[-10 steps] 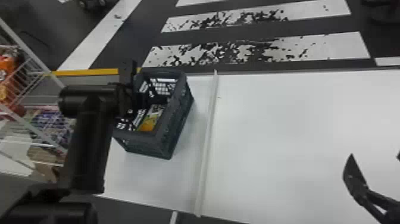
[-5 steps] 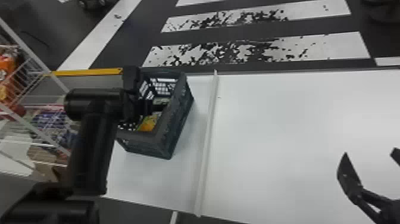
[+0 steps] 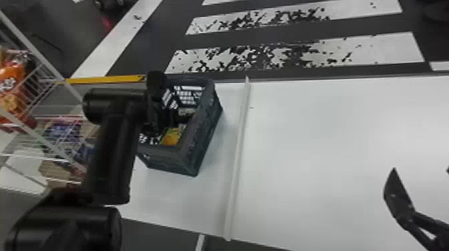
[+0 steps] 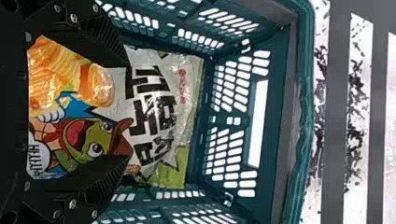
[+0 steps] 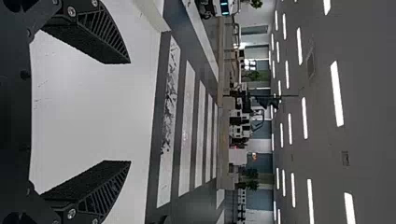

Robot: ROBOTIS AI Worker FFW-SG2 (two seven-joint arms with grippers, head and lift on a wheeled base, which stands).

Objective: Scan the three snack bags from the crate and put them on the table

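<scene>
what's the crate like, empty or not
Not empty: a snack bag lies in the crate, seen in head and left wrist views.

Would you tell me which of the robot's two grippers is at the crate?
It is the left gripper, whose open fingers are at the crate, with a snack bag seen between them; the right gripper, also open, is over the white table instead.

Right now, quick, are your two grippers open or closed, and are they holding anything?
Left gripper: open, fingers spread over a snack bag in the crate.
Right gripper: open, holding nothing.
</scene>
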